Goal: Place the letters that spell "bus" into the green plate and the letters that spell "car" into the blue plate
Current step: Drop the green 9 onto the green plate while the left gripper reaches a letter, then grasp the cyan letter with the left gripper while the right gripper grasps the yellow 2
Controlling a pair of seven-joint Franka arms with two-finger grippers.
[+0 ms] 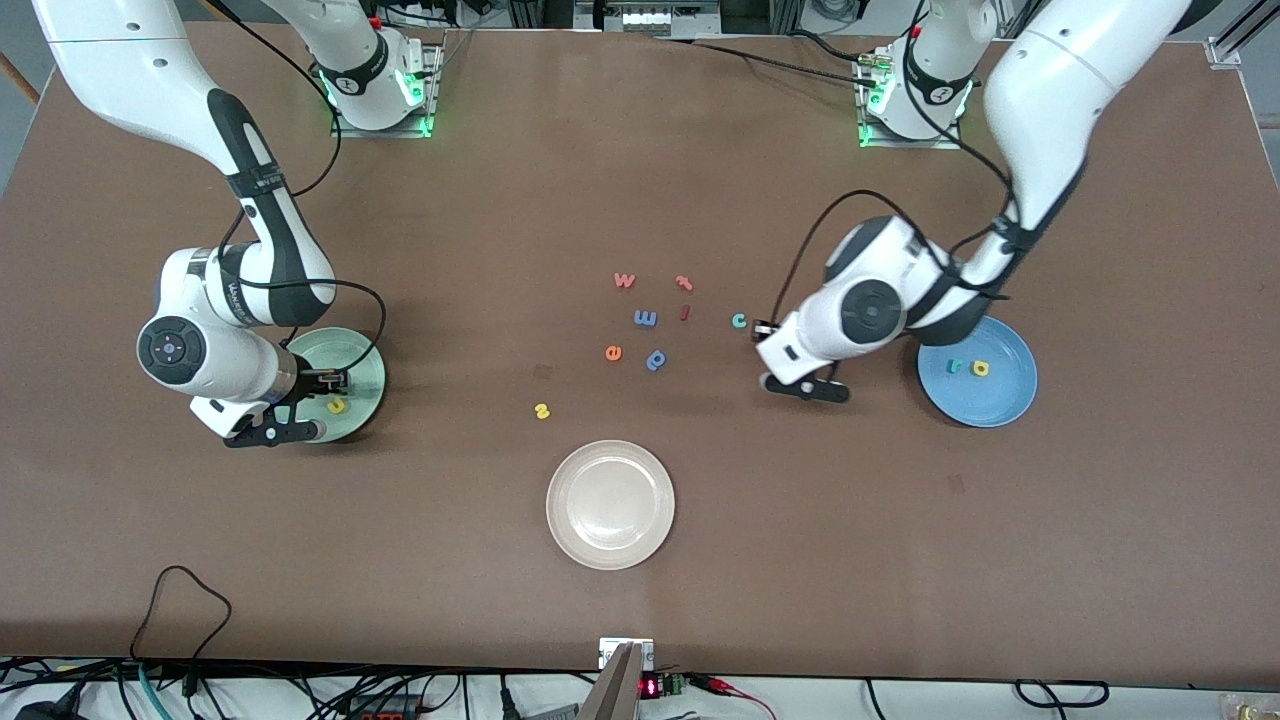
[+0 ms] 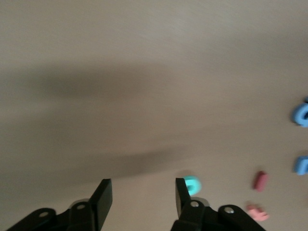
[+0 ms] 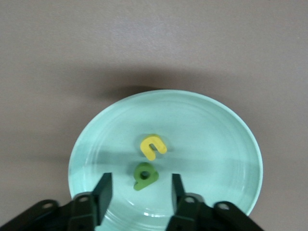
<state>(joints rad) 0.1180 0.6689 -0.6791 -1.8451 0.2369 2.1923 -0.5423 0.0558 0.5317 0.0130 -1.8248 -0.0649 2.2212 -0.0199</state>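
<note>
The green plate point(image 1: 365, 350) lies toward the right arm's end of the table. In it are the yellow "u" point(image 3: 153, 147) and the green "b" point(image 3: 145, 176). My right gripper point(image 3: 140, 188) hovers open just over the plate, the "b" lying loose between its fingers. The yellow "s" point(image 1: 542, 410) rests on the bare table. The blue plate point(image 1: 1005, 400) holds the teal "r" point(image 1: 955, 366) and the yellow "a" point(image 1: 981, 369). My left gripper point(image 2: 143, 190) is open and empty, low over the table. The teal "c" point(image 2: 192, 185) lies just outside one finger.
A cream-white plate point(image 1: 610, 545) sits nearest the front camera. Loose letters cluster mid-table: an orange "w" point(image 1: 624, 280), red "t" point(image 1: 684, 283), blue "m" point(image 1: 645, 318), red "i" point(image 1: 685, 312), orange "e" point(image 1: 613, 352) and blue "p" point(image 1: 656, 359).
</note>
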